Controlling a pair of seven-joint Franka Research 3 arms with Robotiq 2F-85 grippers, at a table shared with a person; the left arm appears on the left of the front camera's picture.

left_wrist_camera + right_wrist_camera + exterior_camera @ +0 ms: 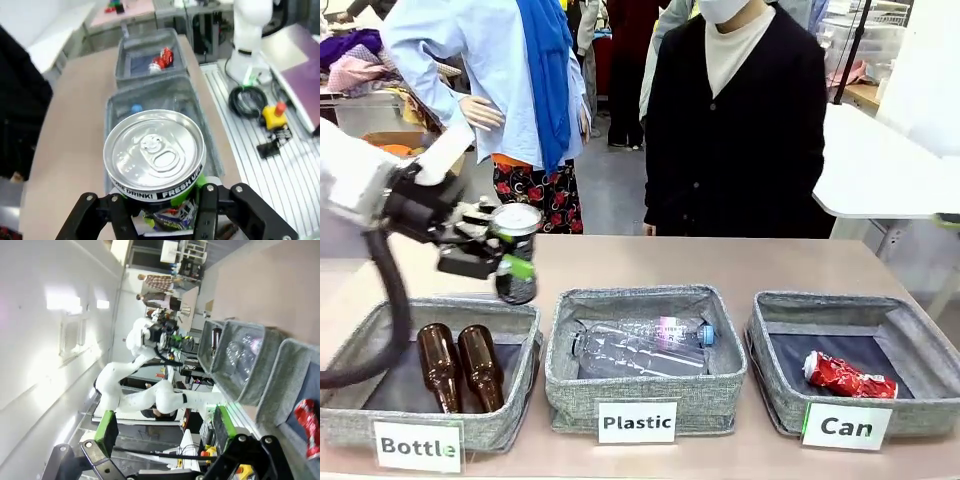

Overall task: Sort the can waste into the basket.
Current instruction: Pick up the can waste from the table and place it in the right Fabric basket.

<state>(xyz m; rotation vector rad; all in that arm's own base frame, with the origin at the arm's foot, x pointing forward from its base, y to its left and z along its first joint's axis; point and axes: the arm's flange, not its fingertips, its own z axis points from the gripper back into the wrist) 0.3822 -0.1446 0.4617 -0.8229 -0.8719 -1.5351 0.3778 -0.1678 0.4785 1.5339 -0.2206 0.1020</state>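
Carry step in hand: black can [516, 252] is clamped upright in the left gripper [505, 258], held above the far edge of the Bottle bin [360, 425]. Red can [848, 377] already lies in the Can basket [785, 392]. Right gripper [165, 435] is wide open, nothing held. Next move: a long traverse across the Plastic bin [570, 400] is called for, w/ release over the Can basket.

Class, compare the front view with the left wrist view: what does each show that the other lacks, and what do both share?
Front view alone: two brown bottles in the Bottle bin, and the bin labels.

Left wrist view alone: the black can's silver top face on, with its printed rim.

Both: the person, left gripper shut on the black can, the red can in the Can basket.
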